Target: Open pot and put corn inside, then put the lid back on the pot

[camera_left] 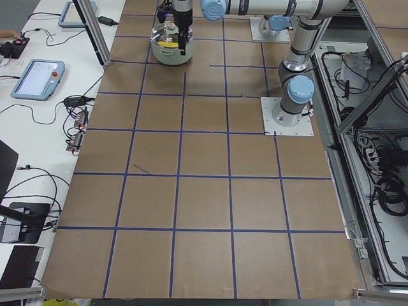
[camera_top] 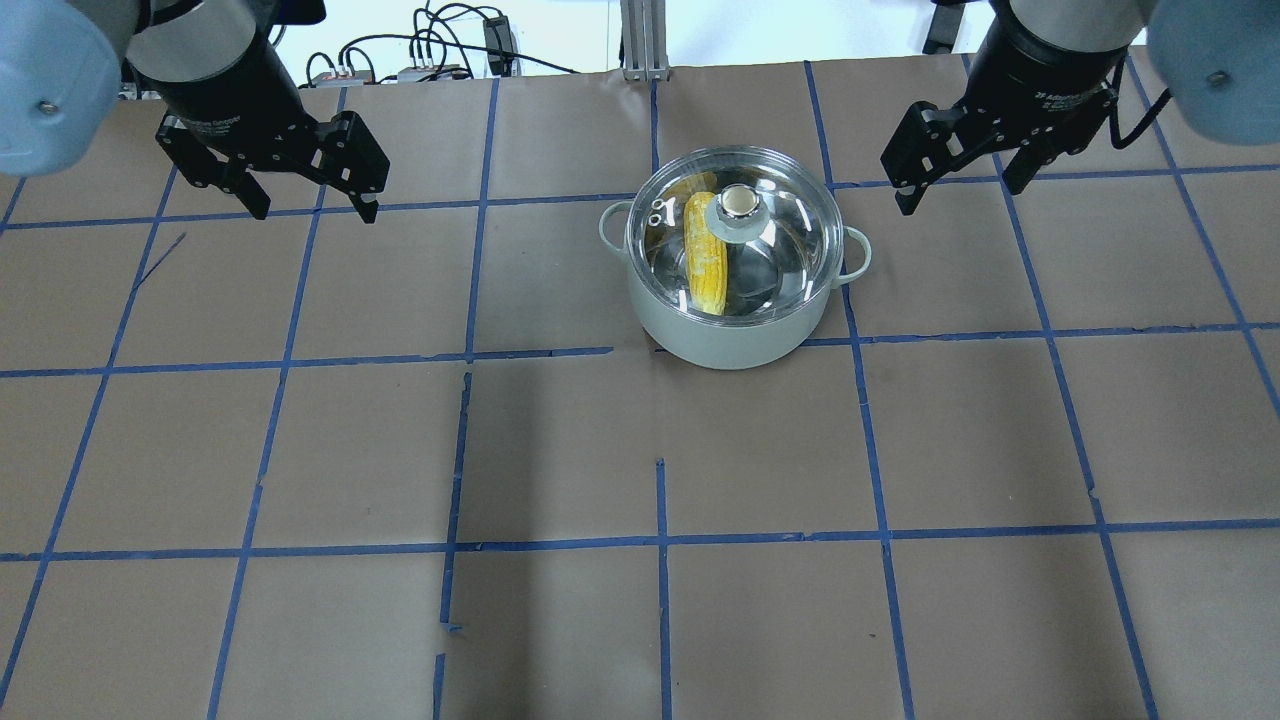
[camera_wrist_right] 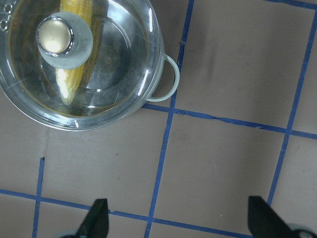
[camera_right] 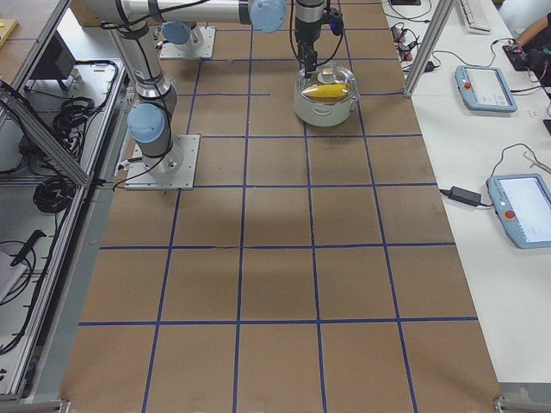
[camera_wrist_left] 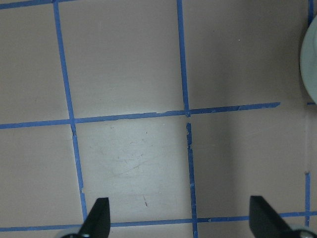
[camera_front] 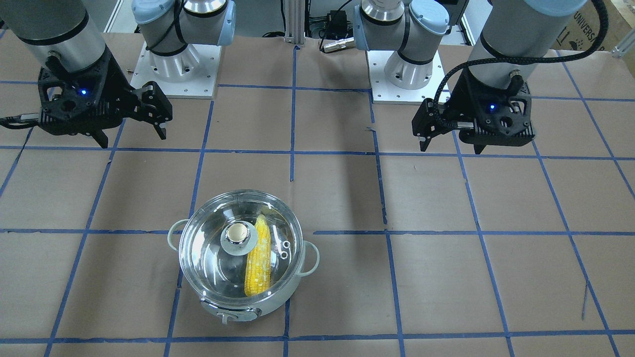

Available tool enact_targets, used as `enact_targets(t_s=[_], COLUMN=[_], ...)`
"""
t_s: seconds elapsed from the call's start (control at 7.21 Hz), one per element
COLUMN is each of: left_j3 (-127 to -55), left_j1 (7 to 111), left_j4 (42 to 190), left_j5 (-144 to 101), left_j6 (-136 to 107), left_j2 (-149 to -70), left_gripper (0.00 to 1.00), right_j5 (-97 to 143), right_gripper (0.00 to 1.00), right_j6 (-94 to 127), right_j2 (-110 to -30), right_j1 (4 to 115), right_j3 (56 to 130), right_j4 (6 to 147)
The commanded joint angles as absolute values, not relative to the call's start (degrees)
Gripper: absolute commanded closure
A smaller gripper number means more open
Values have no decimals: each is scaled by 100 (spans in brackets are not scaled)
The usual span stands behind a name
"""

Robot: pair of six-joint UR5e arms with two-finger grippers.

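Observation:
The mint-white pot [camera_front: 285,296] stands on the table with the glass lid [camera_front: 213,258] sitting on it. The yellow corn [camera_front: 259,263] lies inside, seen through the glass. The overhead view shows the pot [camera_top: 730,340], lid [camera_top: 780,260] and corn [camera_top: 705,260] too. My left gripper [camera_top: 316,213] is open and empty, raised well to the pot's left. My right gripper [camera_top: 957,197] is open and empty, just right of the pot. The right wrist view shows the lid [camera_wrist_right: 114,59], corn [camera_wrist_right: 69,82] and a pot handle [camera_wrist_right: 168,79] ahead of the open gripper [camera_wrist_right: 179,220].
Brown paper with a blue tape grid covers the table [camera_top: 660,600]. The arm bases [camera_front: 181,74] stand on white plates at the robot's side. The left wrist view shows only paper and the pot's edge [camera_wrist_left: 311,64]. Tablets and cables lie on side benches [camera_right: 508,206].

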State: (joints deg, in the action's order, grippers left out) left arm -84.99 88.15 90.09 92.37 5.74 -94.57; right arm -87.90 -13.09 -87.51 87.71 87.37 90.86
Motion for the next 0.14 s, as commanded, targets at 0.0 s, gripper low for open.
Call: enact_targets(t_s=[0.0], left_j3=[-8499], left_j1=[8815], left_j4=[9009], left_j5=[9237], left_j6=[545], left_j2=[-9457], left_gripper=[0], right_j5=[-8789], right_gripper=[0], right_j6=[-1310], right_j2=[-8736], right_j1=[8771], right_j3=[8745], right_j4=[9088])
